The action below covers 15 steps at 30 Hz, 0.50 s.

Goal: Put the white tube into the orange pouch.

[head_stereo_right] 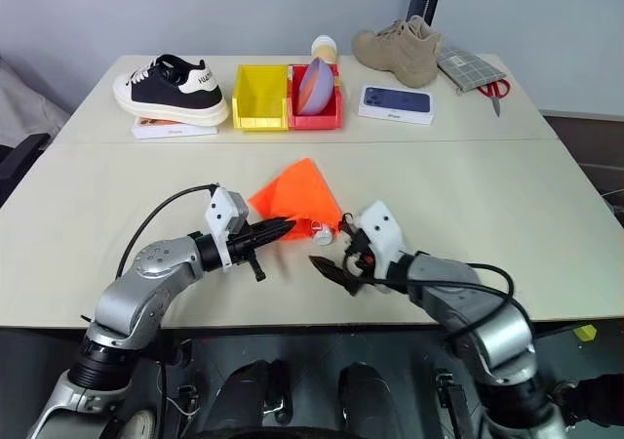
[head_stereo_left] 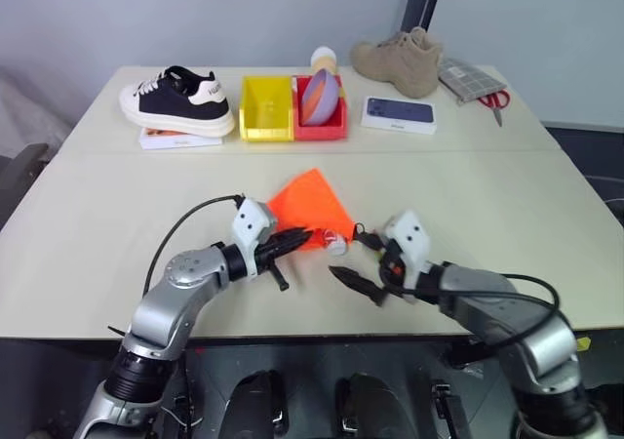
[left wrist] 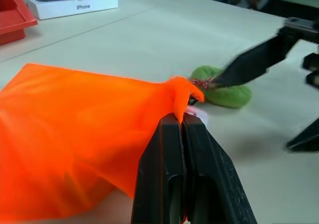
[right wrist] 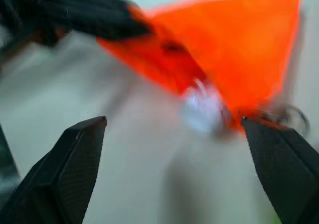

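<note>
The orange pouch [head_stereo_left: 314, 205] is held partly raised over the table in front of me. My left gripper [head_stereo_left: 295, 240] is shut on the edge of its mouth [left wrist: 180, 97], fingers pressed together on the fabric. The white tube [head_stereo_left: 336, 247] pokes out of the pouch's mouth, only its end showing [right wrist: 202, 107]. The pouch's green tag [left wrist: 227, 90] lies on the table just past the mouth. My right gripper [head_stereo_left: 366, 263] hovers a little to the right of the mouth, jaws wide open with nothing between them, and one finger [left wrist: 249, 64] reaches over the tag.
Along the table's far side stand a black-and-white sneaker [head_stereo_left: 177, 98] on a white box, a yellow bin [head_stereo_left: 266, 107], a red bin [head_stereo_left: 322, 117] holding a purple object, a cream bottle [head_stereo_left: 324, 60], a phone box [head_stereo_left: 398, 113], a tan boot [head_stereo_left: 400, 59] and red-handled scissors [head_stereo_left: 495, 100].
</note>
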Motion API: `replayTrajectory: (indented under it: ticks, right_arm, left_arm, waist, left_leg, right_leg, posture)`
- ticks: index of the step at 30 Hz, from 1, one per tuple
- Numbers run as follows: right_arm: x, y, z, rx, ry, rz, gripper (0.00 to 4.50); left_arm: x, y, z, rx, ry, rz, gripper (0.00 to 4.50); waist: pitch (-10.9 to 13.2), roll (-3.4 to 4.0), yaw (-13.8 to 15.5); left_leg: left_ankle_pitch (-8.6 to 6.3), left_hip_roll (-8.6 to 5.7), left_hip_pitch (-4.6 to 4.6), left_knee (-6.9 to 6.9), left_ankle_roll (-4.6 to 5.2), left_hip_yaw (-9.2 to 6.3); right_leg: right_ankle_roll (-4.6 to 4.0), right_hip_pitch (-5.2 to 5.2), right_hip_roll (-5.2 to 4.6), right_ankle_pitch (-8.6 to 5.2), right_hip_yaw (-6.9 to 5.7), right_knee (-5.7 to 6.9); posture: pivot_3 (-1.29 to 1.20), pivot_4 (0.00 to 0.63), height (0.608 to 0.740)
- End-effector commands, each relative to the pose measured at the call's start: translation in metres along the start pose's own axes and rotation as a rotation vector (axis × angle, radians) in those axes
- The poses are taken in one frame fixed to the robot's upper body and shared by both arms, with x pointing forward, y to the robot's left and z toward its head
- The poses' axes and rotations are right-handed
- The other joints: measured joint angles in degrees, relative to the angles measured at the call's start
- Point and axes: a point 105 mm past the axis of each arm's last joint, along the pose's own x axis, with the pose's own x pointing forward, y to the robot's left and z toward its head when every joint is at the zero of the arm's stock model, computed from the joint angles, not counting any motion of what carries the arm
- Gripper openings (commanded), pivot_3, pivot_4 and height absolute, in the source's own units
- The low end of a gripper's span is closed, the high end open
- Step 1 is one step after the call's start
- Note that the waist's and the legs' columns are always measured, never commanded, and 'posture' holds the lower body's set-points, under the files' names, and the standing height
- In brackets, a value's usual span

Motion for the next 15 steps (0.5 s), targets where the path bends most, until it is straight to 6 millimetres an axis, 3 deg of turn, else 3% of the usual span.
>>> replayTrajectory:
  ticks: [1,5,8,11,13,15]
  right_arm:
    - [-0.011,-0.017,0.001,-0.069,0.002,-0.073,4.47]
    - [-0.014,-0.036,-0.023,-0.051,0.084,-0.149,4.47]
    - [-0.011,-0.041,-0.029,-0.042,0.093,-0.160,4.47]
    - [-0.008,-0.043,-0.033,-0.059,0.104,-0.170,3.71]
    - [-0.008,-0.045,-0.034,-0.067,0.101,-0.178,2.76]
    - [-0.008,-0.047,-0.033,-0.095,0.106,-0.190,1.59]
  left_arm:
    - [-0.005,0.001,0.008,0.026,-0.028,-0.009,0.00]
    - [-0.006,0.000,0.006,0.025,-0.017,-0.016,0.00]
    - [-0.006,0.000,0.006,0.024,-0.019,-0.017,0.00]
    - [-0.007,-0.001,0.005,-0.008,-0.023,-0.024,0.00]
    - [-0.009,-0.002,0.005,-0.036,-0.031,-0.029,0.00]
    - [-0.011,-0.003,0.008,-0.086,-0.057,-0.034,0.95]
  waist:
    - [0.00,0.00,-0.05]
    - [0.00,-0.01,-0.05]
    - [0.01,-0.01,-0.02]
    - [0.00,-0.01,-0.02]
    - [0.00,-0.01,-0.04]
    - [0.01,-0.01,-0.03]
  left_leg:
    - [0.00,0.00,0.00,0.00,0.00,0.00]
    - [0.01,0.00,0.01,-0.01,0.02,-0.01]
    - [0.06,0.00,-0.01,-0.01,0.10,0.00]
    - [0.06,0.00,0.00,-0.01,0.10,0.00]
    - [0.06,0.00,0.00,-0.01,0.10,0.00]
    - [0.06,0.00,0.01,-0.01,0.10,0.00]
  right_leg:
    - [0.00,0.00,0.00,0.00,0.00,0.00]
    - [-0.01,-0.01,0.00,-0.01,0.00,0.00]
    - [0.00,-0.01,0.00,0.00,0.01,-0.01]
    - [0.00,0.00,0.01,0.00,0.01,-0.01]
    - [0.00,0.00,0.01,0.00,0.01,-0.01]
    - [0.00,0.00,0.01,0.00,0.01,-0.01]
  posture:
    - [0.00,0.150,0.740]
    - [0.00,0.150,0.740]
    - [0.00,0.150,0.740]
    - [0.00,0.150,0.740]
    - [0.00,0.150,0.740]
    - [0.00,0.150,0.740]
